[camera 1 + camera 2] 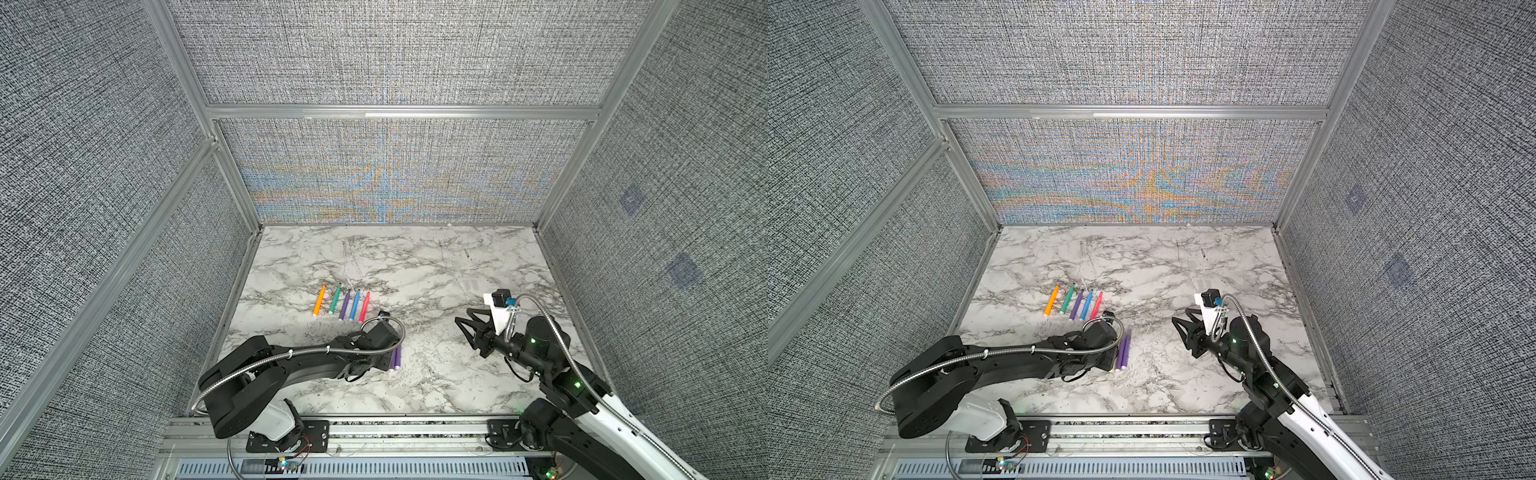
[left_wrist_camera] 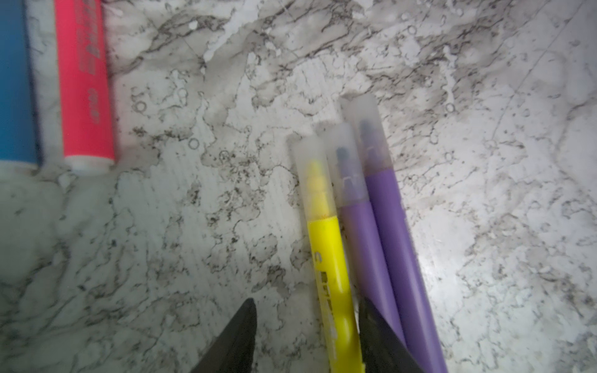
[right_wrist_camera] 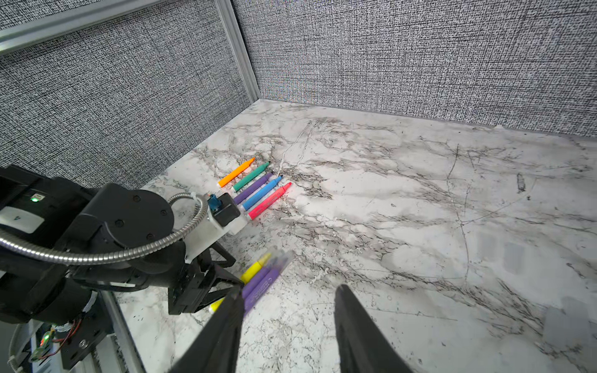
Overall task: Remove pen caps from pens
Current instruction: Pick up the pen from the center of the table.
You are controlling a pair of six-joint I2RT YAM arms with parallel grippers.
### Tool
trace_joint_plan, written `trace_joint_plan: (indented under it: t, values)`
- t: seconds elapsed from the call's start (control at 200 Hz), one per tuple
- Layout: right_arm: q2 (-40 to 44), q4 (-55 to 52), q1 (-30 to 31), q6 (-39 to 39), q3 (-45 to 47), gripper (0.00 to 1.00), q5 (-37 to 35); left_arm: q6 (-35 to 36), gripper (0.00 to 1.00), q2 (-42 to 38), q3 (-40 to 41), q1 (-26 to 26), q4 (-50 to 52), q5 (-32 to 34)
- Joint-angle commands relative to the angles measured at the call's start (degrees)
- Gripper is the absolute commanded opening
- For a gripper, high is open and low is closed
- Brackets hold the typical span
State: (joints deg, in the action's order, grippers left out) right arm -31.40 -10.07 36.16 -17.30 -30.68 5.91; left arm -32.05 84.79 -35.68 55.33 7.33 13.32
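Hovering over marble tabletop (image 1: 436, 270) walled in grey fabric (image 1: 395, 54): left claw (image 2: 307, 300) parted astride yellow pen (image 2: 326, 252); right claw (image 3: 290, 289) spread, empty.

The table top (image 1: 415, 257) is white marble with grey veins and small dark marks. Grey woven walls (image 1: 395, 50) stand on three sides, held by silver metal bars (image 1: 403, 111). A metal rail (image 1: 415, 432) runs along the near edge. Two faint bluish squares (image 1: 631, 200) show on one side wall.

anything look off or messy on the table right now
Nothing spilled or damaged. Five uncapped pens lie in a neat row; the capped yellow pen and two purple pens are bunched apart from it, touching and staggered, the yellow one between the open jaws of the left gripper.
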Motion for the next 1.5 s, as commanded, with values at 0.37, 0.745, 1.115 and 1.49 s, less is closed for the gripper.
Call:
trace_joint_plan:
  t: [0.37,0.745,1.115,1.49]
  values:
    - [1.2,1.1,0.1,0.6,-1.6,0.49,-2.3,-3.3,0.24,3.3,-1.5,1.3,8.6,3.5]
    - [2.0,2.1,0.1,0.4,-1.2,0.49,-1.9,-4.0,0.12,2.2,-0.5,1.7,7.2,4.3]
    - [-3.5,32.8,0.5,-10.9,14.2,0.58,10.5,1.7,0.10,-28.0,16.8,2.1,-22.0,-6.3]
    - [-24.6,64.1,9.2,-20.2,17.8,0.66,7.8,2.0,0.09,-51.7,28.7,2.0,-29.0,-12.3]
